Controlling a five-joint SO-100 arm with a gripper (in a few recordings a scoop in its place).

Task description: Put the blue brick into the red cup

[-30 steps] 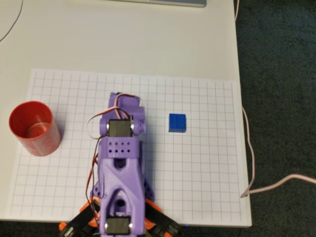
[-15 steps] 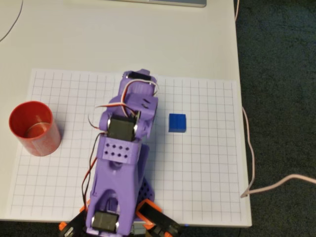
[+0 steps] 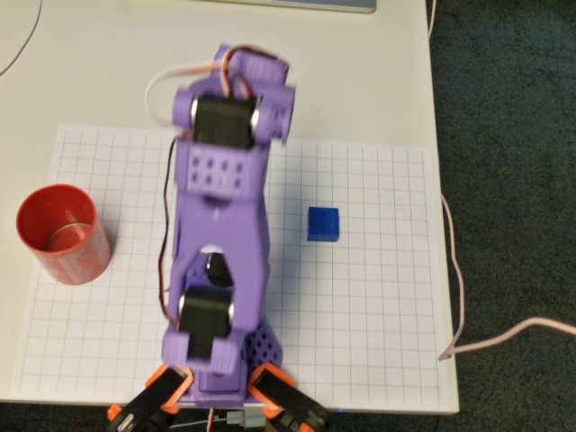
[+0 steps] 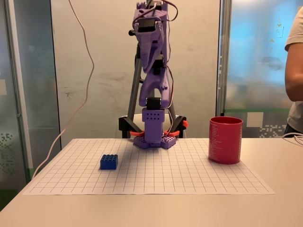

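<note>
Gridded paper [image 3: 378,342] bears the blue brick [image 3: 323,223], well below the raised pincer [image 4: 150,5], spread unclear.

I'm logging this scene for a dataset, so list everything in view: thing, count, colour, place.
blue brick: one, blue, on the grid sheet, right of the arm in the overhead view.
red cup: one, red, upright near the sheet's left edge in the overhead view.
grid sheet: one, white, on the table.
table: one, pale.
cable: one, pinkish, off the table's right edge.
person: one, at the fixed view's right edge.
arm: one, purple, raised over the sheet; gripper state unclear.
</note>
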